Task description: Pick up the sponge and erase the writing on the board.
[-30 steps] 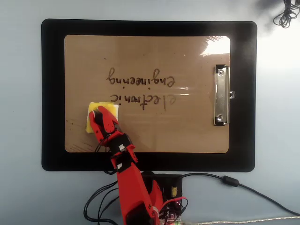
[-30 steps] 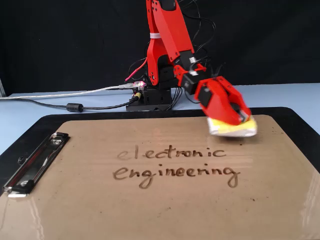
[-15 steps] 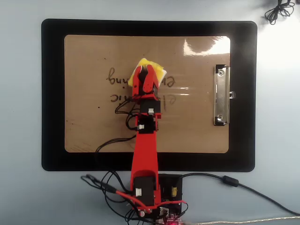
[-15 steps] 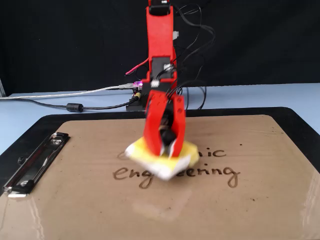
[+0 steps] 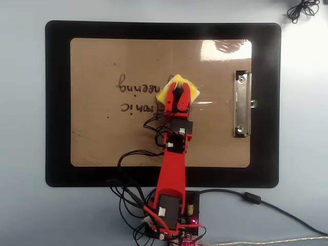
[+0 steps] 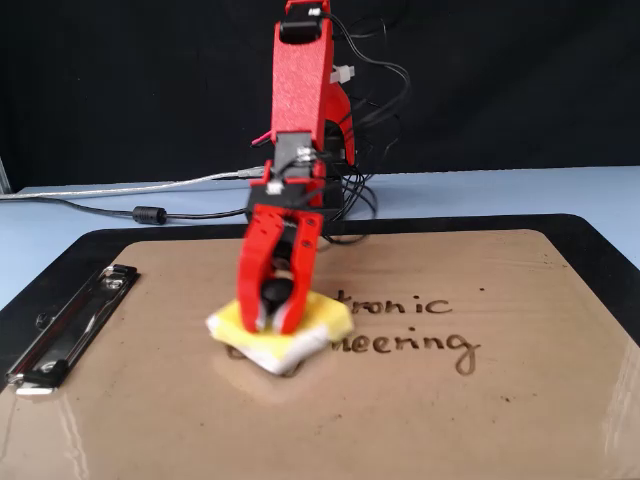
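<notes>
A: The large brown glossy clipboard board [image 6: 520,390] lies on the black mat [image 5: 59,102]. What may go wrong?

B: The small yellow soft sponge [image 6: 322,318] can twist out, or miss the dark handwritten letters [image 5: 134,86] on the left of the overhead view.

A: The arm?

B: Stretched over the board, red end effector [image 6: 272,322] pointing down, pinching the sponge against the board.

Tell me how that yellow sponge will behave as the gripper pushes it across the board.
The sponge looks soft: the gripper pinches it from above and its edges seem to bulge, so it will likely squash, not slide stiffly. It looks light, so easily dragged. The board is glossy, so it should glide, though a corner may curl under.
</notes>
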